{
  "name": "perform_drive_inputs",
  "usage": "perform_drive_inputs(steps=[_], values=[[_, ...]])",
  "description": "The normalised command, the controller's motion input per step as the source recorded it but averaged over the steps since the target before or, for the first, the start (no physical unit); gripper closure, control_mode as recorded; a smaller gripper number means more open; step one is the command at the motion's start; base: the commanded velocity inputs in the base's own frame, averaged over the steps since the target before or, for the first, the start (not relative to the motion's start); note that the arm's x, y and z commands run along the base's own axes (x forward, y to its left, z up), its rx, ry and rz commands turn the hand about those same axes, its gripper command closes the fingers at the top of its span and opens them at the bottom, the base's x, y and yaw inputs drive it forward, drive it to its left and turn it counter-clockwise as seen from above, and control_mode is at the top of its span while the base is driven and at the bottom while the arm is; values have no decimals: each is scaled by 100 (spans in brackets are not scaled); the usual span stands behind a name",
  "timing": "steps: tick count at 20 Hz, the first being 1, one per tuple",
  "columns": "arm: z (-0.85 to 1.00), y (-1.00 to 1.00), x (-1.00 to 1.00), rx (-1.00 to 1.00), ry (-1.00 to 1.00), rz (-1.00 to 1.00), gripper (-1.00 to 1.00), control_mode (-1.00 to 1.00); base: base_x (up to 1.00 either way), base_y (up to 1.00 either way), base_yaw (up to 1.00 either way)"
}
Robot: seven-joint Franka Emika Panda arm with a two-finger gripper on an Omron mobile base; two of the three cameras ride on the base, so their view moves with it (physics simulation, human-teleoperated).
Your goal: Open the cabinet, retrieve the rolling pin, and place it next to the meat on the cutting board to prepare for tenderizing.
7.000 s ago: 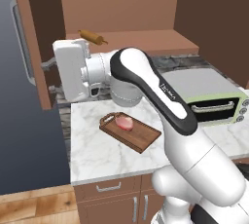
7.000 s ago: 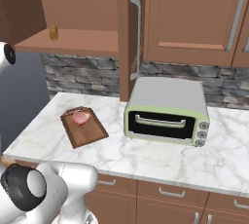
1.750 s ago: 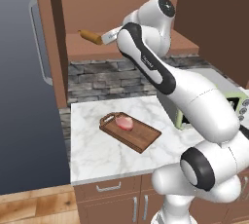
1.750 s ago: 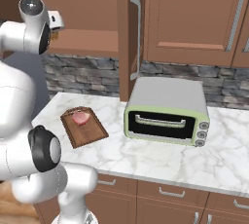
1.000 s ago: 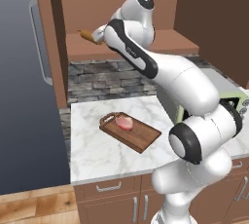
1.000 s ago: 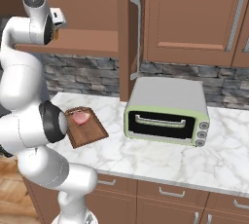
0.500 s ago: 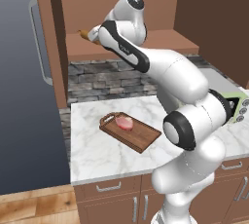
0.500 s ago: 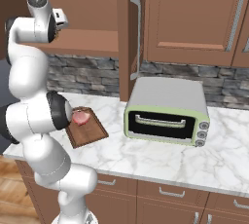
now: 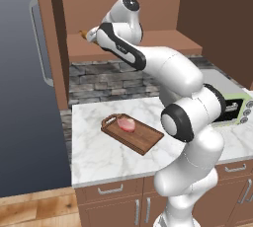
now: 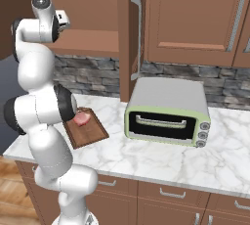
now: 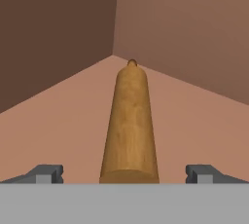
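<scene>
Wood: pin (image 11: pixel 129 125) is lying on the cabinet (image 9: pixel 148 41) shelf, running up the middle of the hand view, its far knob pointing at the back corner
Pincer: gripper (image 11: pixel 126 173) is standing spread wide, one tip at each side of the pin's near end, gripping nothing
Arm: reaching into the cabinet at upper left of the left base view
Done: door is standing open
Left: clamping the pin, lifting it out, setting it beside the meat (image 9: pixel 126 124) on the board (image 9: pixel 143 141), lower centre of that view
</scene>
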Motion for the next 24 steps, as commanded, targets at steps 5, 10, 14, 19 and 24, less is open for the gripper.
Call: perform_drive_inputs(steps=[5, 10, 14, 19, 24], values=[[-13, 15, 20, 0, 2, 0, -100, -100, 0, 0, 0], [-10, 13, 17, 0, 2, 0, -100, -100, 0, 0, 0], [-14, 17, 19, 0, 3, 0, -100, -100, 0, 0, 0], [-10, 10, 12, 0, 4, 0, 100, -100, 0, 0, 0], [-1, 0, 1, 0, 0, 0, 100, -100, 0, 0, 0]])
